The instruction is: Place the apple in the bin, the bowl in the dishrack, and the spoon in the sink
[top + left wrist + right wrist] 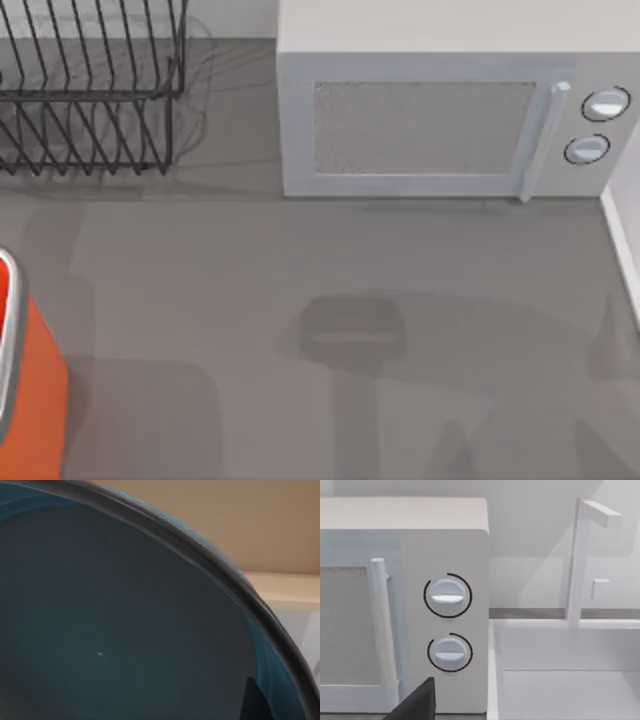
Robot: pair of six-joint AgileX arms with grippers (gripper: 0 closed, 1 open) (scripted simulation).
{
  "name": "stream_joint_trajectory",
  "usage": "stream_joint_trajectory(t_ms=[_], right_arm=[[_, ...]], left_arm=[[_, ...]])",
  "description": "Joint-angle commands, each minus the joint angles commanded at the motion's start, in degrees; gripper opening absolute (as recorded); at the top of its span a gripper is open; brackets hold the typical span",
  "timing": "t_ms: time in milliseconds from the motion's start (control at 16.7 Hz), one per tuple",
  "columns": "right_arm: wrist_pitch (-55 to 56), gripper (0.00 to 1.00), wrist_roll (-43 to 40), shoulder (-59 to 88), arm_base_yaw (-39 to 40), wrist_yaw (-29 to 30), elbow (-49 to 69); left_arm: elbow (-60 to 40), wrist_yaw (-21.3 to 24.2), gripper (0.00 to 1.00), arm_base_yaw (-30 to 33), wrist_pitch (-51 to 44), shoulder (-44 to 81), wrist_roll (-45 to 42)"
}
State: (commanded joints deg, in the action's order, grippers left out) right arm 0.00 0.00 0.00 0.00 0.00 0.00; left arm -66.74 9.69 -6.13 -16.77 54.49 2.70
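A: Right up against the left wrist camera, the bowl (pixel 125 630). Its blue inside takes up most of the picture, the dark rim arcing across, a beige wall and a pale ledge past the edge.

B: Is the left arm holding it?

A: I cannot tell. A dark sliver sits at the bowl's inner wall near the rim, but I can't make out the fingers, clamped or spread.

B: And the table from above?

A: The dishrack (pixel 90 90) stands at the far left corner, black wire with slanted prongs. The bin (pixel 35 390), bright orange with a silvery rim, juts in at the near left edge. The white microwave (pixel 440 110) sits at the back, centre to right, door shut, handle and two knobs on its right side. Shadows lie across the grey table (pixel 300 260).

B: The right arm?

A: Its wrist camera faces the microwave's knob panel, with the white sink (pixel 565 680) just beside it and a squared faucet (pixel 582 560) rising from the back rim. A dark finger tip (pixel 417 702) pokes into that picture; open or closed, I can't say.
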Motion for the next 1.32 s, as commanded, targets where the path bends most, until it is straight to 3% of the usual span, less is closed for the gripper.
stream_joint_trajectory(t_ms=[180,720,960,1320], right_arm=[[0.0,1.00,0.0,0.0,0.0,0.0,0.0],[0.0,1.00,0.0,0.0,0.0,0.0,0.0],[0.0,1.00,0.0,0.0,0.0,0.0,0.0],[0.0,1.00,0.0,0.0,0.0,0.0,0.0]], left_arm=[[2.8,2.0,0.00,-4.0,3.6,-3.3,-3.3],[2.8,1.8,0.00,-3.6,7.6,0.5,-3.4],[4.2,0.7,0.00,-2.3,20.6,12.7,-3.5],[9.3,-1.7,0.00,0.4,49.1,34.2,-3.8]])
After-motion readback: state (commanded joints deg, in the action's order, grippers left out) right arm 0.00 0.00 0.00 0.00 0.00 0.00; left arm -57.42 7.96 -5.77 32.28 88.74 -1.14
